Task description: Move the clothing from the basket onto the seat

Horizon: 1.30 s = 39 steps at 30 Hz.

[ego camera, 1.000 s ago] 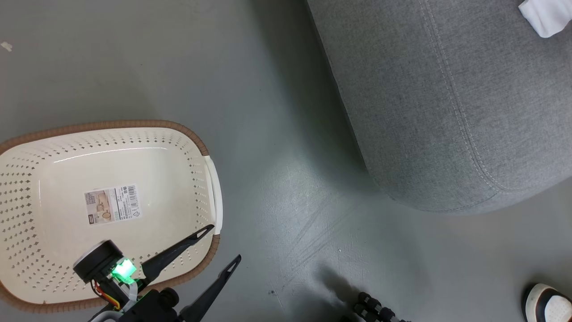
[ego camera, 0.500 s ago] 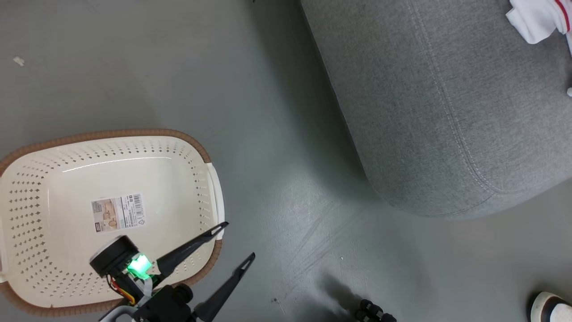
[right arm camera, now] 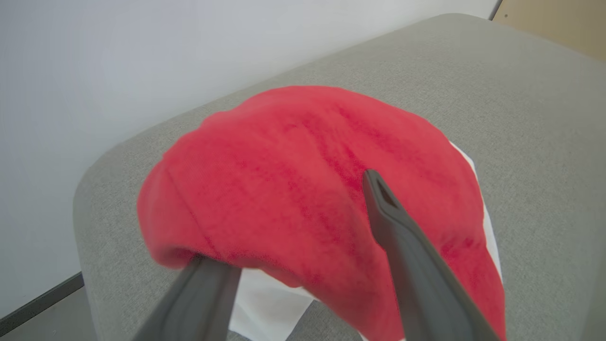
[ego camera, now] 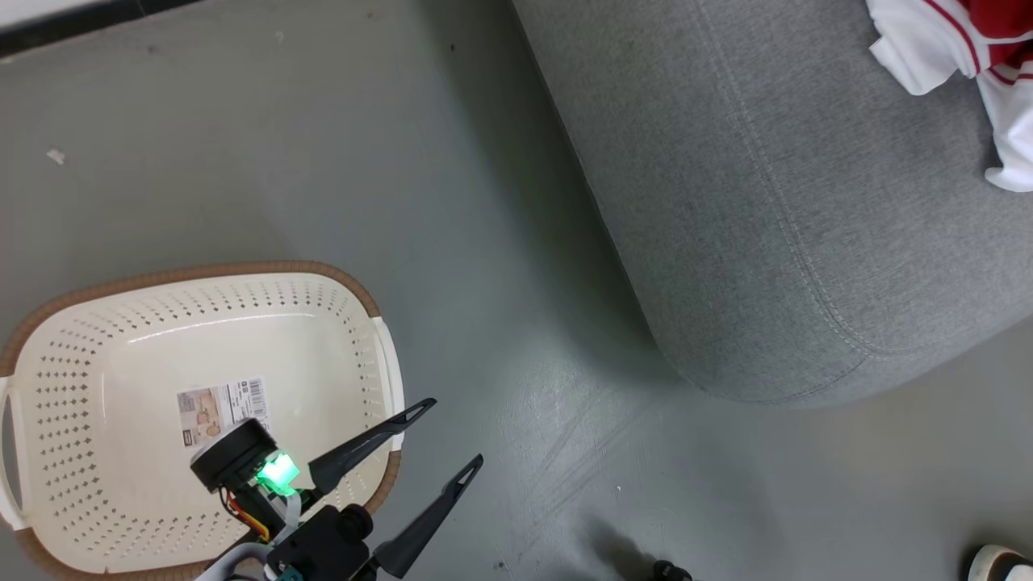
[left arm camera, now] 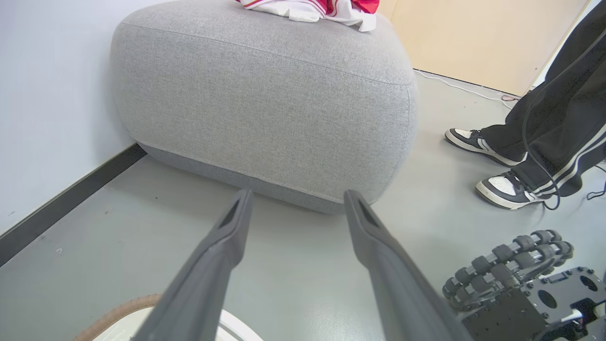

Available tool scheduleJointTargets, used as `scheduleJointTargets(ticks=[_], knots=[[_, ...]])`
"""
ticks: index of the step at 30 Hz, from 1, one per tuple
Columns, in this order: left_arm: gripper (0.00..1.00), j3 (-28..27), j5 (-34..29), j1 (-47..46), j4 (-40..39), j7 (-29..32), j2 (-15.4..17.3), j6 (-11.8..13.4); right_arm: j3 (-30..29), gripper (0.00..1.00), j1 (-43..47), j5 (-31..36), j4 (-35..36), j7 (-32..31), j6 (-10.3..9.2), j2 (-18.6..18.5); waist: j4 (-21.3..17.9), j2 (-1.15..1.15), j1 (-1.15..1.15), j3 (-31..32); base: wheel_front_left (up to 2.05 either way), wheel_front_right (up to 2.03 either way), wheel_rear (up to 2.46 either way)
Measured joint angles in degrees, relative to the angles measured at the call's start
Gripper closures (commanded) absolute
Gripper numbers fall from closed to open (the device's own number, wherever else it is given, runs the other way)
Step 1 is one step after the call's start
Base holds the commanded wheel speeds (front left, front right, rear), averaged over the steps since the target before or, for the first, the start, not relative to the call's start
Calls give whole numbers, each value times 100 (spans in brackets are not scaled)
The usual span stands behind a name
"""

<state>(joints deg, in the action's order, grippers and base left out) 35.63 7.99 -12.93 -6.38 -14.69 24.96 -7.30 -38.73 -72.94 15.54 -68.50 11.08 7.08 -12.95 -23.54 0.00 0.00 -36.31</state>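
The cream basket (ego camera: 97, 339) stands on the floor at the lower left, with just its label sticker inside. My left gripper (ego camera: 448, 436) hangs open over the basket's right rim, fingers pointing at the grey seat (ego camera: 767, 202). Red and white clothing (ego camera: 944, 40) lies on the seat's far right corner; in the left wrist view the clothing (left arm camera: 312, 7) sits on top of the seat (left arm camera: 265, 94). In the right wrist view a red garment (right arm camera: 293, 180) is draped over the seat (right arm camera: 521, 94) and covers one fingertip of my right gripper (right arm camera: 307, 189), whose fingers stand wide apart.
A person's shoes and dark trousers (left arm camera: 506, 187) stand right of the seat, and one shoe (ego camera: 1001, 561) shows at the head view's bottom right. My wheeled base (left arm camera: 511, 265) is low on the right. A white wall (left arm camera: 47, 94) runs behind the seat. Grey floor (ego camera: 500, 282) separates basket and seat.
The head camera has swung, sliding the seat left and bringing more of the red and white clothing into the top right. My left gripper has drifted right, past the basket's rim.
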Motion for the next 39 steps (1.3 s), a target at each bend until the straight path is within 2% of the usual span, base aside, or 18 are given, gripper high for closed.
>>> scheduleJointTargets(ticks=[5,18,27,39], knots=[[0,27,5,-12,54,0,-181,0,130,0,214,282,22,4,1,107,-16,0,0,200,0,0,0],[0,159,5,-74,171,0,-385,0,279,0,596,693,178,134,0,342,-2,0,0,640,0,0,0],[0,38,101,-74,211,0,-719,0,579,0,833,914,176,211,1,623,43,0,0,1034,0,0,0],[0,-241,353,57,380,0,-1224,0,942,0,1173,857,172,313,1,912,131,0,0,1639,0,0,0]])
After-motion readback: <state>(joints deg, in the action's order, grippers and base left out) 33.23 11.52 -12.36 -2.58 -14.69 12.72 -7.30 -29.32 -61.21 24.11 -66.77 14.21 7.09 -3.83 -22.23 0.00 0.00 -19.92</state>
